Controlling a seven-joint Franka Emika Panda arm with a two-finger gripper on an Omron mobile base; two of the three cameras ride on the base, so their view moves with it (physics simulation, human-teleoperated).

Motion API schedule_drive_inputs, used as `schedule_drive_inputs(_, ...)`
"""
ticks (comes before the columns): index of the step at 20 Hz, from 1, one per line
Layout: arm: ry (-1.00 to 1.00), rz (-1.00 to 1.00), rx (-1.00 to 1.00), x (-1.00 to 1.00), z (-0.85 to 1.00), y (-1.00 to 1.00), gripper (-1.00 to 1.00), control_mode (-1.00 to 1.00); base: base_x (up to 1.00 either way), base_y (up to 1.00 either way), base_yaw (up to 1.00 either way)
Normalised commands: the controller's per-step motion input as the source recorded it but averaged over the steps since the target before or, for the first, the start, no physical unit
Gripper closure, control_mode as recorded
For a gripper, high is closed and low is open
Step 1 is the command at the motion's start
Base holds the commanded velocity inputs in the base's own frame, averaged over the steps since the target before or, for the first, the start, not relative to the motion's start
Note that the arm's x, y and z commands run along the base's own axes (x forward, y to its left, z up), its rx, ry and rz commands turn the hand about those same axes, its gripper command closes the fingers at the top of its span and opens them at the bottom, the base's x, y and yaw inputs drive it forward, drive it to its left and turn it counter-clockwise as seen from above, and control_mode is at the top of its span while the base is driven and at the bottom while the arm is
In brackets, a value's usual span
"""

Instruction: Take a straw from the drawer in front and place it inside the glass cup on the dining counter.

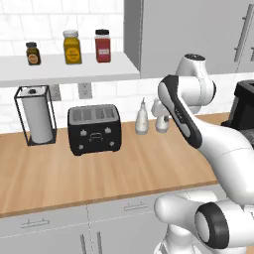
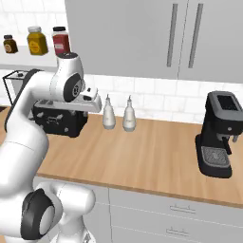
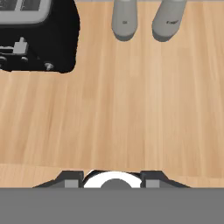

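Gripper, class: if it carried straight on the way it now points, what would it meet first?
Judging by the hand view, the gripper points down at the bare wooden counter, so it would likely meet that first, short of the toaster and two shakers. Depth is uncertain.

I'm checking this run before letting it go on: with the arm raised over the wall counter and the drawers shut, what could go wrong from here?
1. The gripper hangs above the counter near the toaster and the two grey shakers; swinging down toward a drawer could clip them.
2. The drawers under the counter are closed, with slim handles; a slightly off grasp might slip.
3. Several drawers look alike, so it may open the wrong one.
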Motion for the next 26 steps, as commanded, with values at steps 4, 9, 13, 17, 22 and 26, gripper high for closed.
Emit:
schedule_drive_inputs(4, 0.0, 0.0, 0.0, 0.0, 0.0, 0.0, -1.0, 1.0, -0.25, 0.0, 0.0)
schedule_drive_inputs(9, 0.0, 0.0, 0.0, 0.0, 0.0, 0.0, -1.0, 1.0, -0.97, -0.08, 0.01)
schedule_drive_inputs(13, 0.0, 0.0, 0.0, 0.0, 0.0, 0.0, -1.0, 1.0, -0.21, -0.47, 0.27)
schedule_drive_inputs(17, 0.0, 0.0, 0.0, 0.0, 0.0, 0.0, -1.0, 1.0, 0.03, -0.74, 0.61)
schedule_drive_inputs(22, 0.0, 0.0, 0.0, 0.0, 0.0, 0.0, -1.0, 1.0, 0.04, -0.6, 0.69)
schedule_drive_inputs(26, 0.0, 0.0, 0.0, 0.0, 0.0, 0.0, -1.0, 1.0, 0.0, -0.66, 0.69)
